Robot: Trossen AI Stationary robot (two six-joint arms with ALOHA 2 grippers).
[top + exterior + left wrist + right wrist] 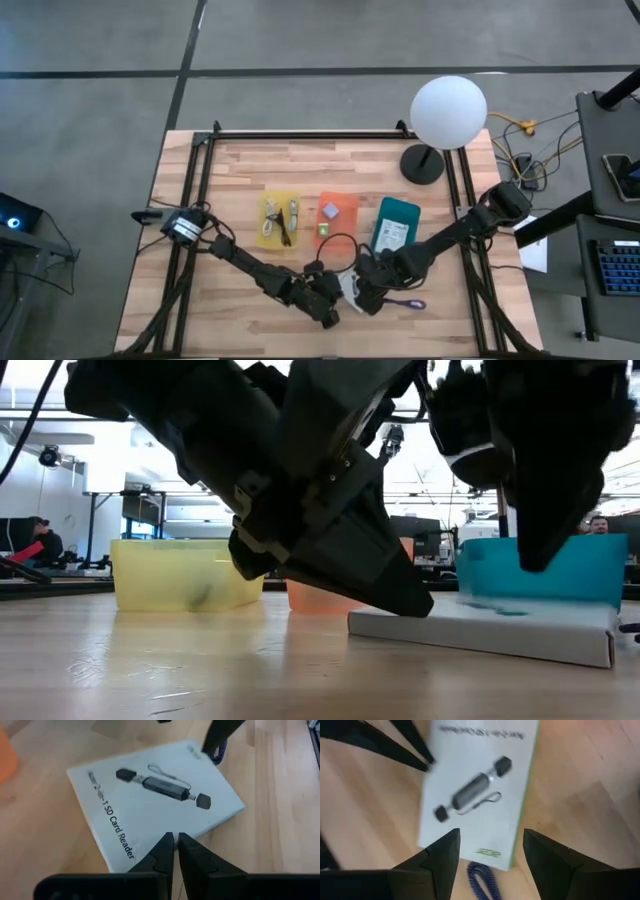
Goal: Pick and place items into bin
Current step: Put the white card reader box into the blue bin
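Note:
A flat white box (150, 800) printed "SD Card Reader" lies face up on the table (240, 290), near its near edge. It also shows in the high view (350, 287) and the low view (480, 632). My left gripper (175, 839) is shut, with its tips at the box's edge. My right gripper (491, 832) is open and hovers over the box's opposite end (487, 851), one finger to each side, touching nothing. A blue-purple coiled cable (479, 881) lies on the table just past that end. My left gripper comes slanting down from the table's left. Its shut fingertips (415, 603) meet the box at the edge of its top face (167, 827) nearest that arm. The box lies flat on the table.
Three bins stand in a row behind the box: yellow (280, 218) with small items inside, orange (337, 215) with a small cube, and teal (396, 225) with a printed card. A white globe lamp (448, 112) stands at the far right corner. Bare wood lies to the left.

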